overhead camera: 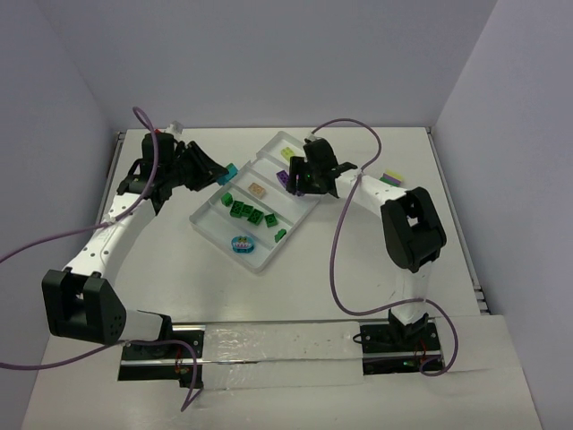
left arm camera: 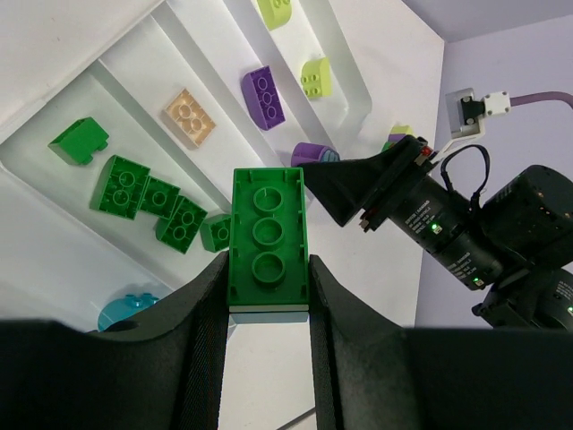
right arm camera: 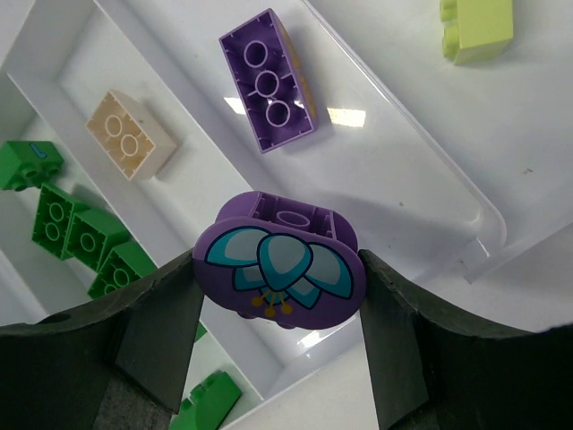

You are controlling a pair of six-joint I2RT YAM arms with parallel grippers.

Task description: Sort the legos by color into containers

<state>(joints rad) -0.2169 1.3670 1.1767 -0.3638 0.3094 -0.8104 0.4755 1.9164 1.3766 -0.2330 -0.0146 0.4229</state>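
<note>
1. One teal clump (overhead camera: 242,242) lies in the tray's (overhead camera: 208,231) nearest lane. It looks mixed in colour, so it probably needs splitting later.
2. Next lane out holds the greens (overhead camera: 255,213) in a row, and the left load belongs there.
3. Far left, just off the tray's edge, the left end effector (left arm camera: 267,278) is clamped on a green brick (left arm camera: 267,215), hollow side toward its camera. To do this step well, carry the brick right and nearer until it hangs squarely over the green row. Lower it between the lane walls and only then let go, so it cannot bounce into the peach brick's (left arm camera: 188,116) lane.
4. Over the tray's far right part, the right end effector (right arm camera: 279,305) is clamped on a purple piece (right arm camera: 277,264) with a flower print, just beside the purple brick (right arm camera: 269,81). It seems to hang over a divider, so centre it on that brick's lane before release.
5. The top and left wrist views show a teal bit (overhead camera: 230,170) at the left tip, so that load may be a two-colour stack. The left wrist view shows green with a light blue edge. Only the right wrist view shows the print. The top and left wrist views show loose bricks (overhead camera: 389,176) on the worktop (overhead camera: 313,296) at far right.
</note>
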